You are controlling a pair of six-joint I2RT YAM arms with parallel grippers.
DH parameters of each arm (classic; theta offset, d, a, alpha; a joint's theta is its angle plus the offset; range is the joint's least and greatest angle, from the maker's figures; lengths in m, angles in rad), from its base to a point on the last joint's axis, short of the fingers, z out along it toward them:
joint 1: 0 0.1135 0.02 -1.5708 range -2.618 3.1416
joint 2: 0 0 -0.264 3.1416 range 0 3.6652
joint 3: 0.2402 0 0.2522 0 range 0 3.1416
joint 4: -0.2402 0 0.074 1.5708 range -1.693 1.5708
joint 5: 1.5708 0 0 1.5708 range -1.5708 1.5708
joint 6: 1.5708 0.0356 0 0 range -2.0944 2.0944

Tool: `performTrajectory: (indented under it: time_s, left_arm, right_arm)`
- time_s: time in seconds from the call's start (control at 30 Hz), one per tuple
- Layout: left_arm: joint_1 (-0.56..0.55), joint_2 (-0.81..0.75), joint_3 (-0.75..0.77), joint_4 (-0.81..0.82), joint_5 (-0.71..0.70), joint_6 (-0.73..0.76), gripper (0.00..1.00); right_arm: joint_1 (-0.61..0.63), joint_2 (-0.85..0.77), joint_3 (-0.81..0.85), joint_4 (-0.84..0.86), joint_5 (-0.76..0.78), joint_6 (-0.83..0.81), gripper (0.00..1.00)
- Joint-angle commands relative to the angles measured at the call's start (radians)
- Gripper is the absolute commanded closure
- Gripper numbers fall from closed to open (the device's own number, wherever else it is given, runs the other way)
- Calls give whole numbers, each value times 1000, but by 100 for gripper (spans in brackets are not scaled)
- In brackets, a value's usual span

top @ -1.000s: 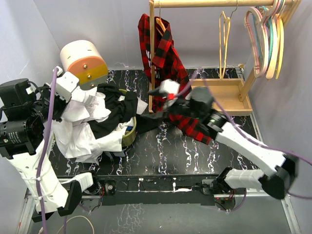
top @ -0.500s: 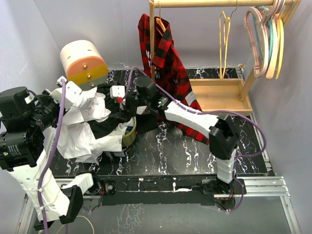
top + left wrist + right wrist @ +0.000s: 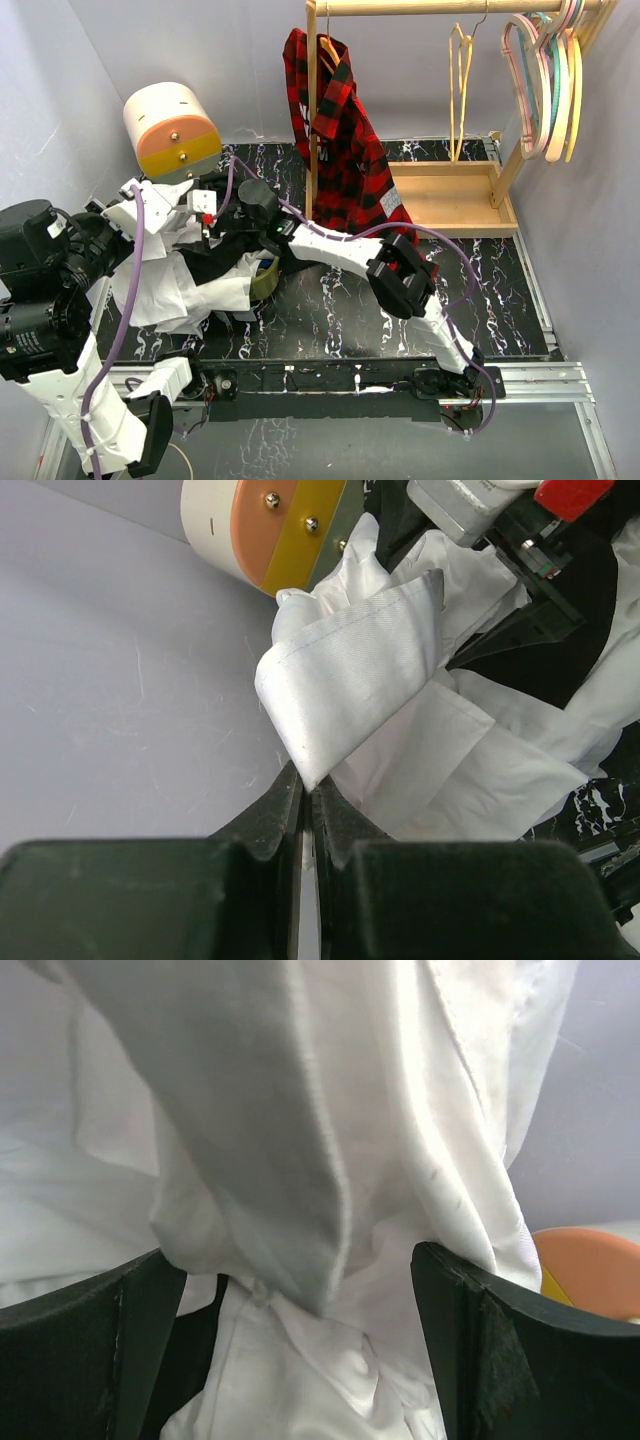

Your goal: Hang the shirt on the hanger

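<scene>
my left gripper (image 3: 305, 805) pinching a folded shirt (image 3: 360, 680) edge, wall (image 3: 120, 680) close beside it, my right gripper (image 3: 300, 1300) wide around hanging cloth, bare surface (image 3: 340, 310) to the right

We see soft, even light from above; up close the shirt (image 3: 300, 1160) blows out white and slightly blurs.

Plaid shirt (image 3: 340, 130) on wooden rack (image 3: 420, 7); black garment (image 3: 225, 262), green basket beside

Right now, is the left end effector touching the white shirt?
Touching. The left wrist view shows the left end effector shut, with a fold of the white shirt pinched at its fingertips.
</scene>
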Motion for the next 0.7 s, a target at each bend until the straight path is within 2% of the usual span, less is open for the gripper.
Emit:
performTrajectory:
  time_s: [0.0, 0.07, 0.1, 0.17, 0.23, 0.27, 0.37, 0.47, 0.67]
  left_arm:
    - [6, -24, -27, 4, -10, 28, 100]
    - [6, -33, -33, 11, -14, 30, 100]
    - [6, -37, -34, 16, -17, 28, 100]
    - [6, -42, -30, 35, -22, 22, 100]
    - [6, -62, -41, 98, -39, -10, 100]
    - [6, -74, -51, 149, -54, -28, 100]
    - [6, -123, -106, 301, -95, -72, 100]
    - [6, -109, -62, 384, -119, -124, 100]
    - [9, -98, -22, 557, -152, -177, 100]
  right_arm:
    - [5, 49, 95, 248, 105, 95, 1]
    - [11, 74, 115, 275, 134, 105, 4]
    - [12, 83, 124, 287, 146, 112, 14]
    - [14, 92, 125, 322, 167, 135, 40]
    - [16, 73, 108, 343, 168, 142, 75]
    - [16, 55, 89, 352, 178, 144, 89]
    - [18, -44, -13, 422, 214, 140, 92]
    - [20, -163, -83, 415, 248, 96, 92]
    - [54, -380, -154, 276, 307, -62, 92]
